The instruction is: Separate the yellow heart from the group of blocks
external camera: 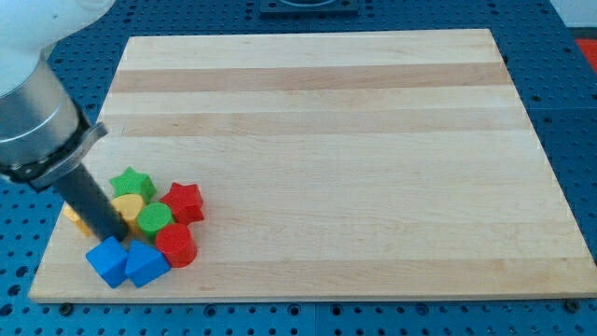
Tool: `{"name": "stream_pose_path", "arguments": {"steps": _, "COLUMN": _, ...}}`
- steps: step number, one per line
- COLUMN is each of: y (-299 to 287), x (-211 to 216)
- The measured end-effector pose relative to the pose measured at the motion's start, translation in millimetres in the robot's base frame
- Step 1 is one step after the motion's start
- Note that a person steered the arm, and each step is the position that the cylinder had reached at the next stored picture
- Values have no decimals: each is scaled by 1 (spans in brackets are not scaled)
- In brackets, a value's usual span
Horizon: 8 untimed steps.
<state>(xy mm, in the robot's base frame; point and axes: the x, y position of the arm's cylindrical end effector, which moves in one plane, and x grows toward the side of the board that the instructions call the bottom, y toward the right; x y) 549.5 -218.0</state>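
The yellow heart (130, 206) lies in a tight cluster of blocks at the board's bottom left. Around it are a green star (132, 181) above, a green cylinder (155, 218) to its right, a red star (186, 201) and a red cylinder (174, 245). A blue cube (107, 260) and a second blue block (146, 263) sit at the bottom of the cluster. Another yellow block (75, 217) is partly hidden behind the rod on the left. My tip (119, 235) sits just below-left of the yellow heart, above the blue cube.
The wooden board (317, 140) lies on a blue perforated table. The arm's grey body (33, 121) reaches in from the view's top left, over the board's left edge.
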Motion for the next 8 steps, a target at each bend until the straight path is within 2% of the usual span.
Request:
{"name": "stream_pose_path", "arguments": {"steps": 5, "y": 107, "x": -91}}
{"name": "stream_pose_path", "arguments": {"steps": 6, "y": 118, "x": -91}}
{"name": "stream_pose_path", "arguments": {"steps": 7, "y": 166, "x": -88}}
{"name": "stream_pose_path", "arguments": {"steps": 8, "y": 179, "x": -43}}
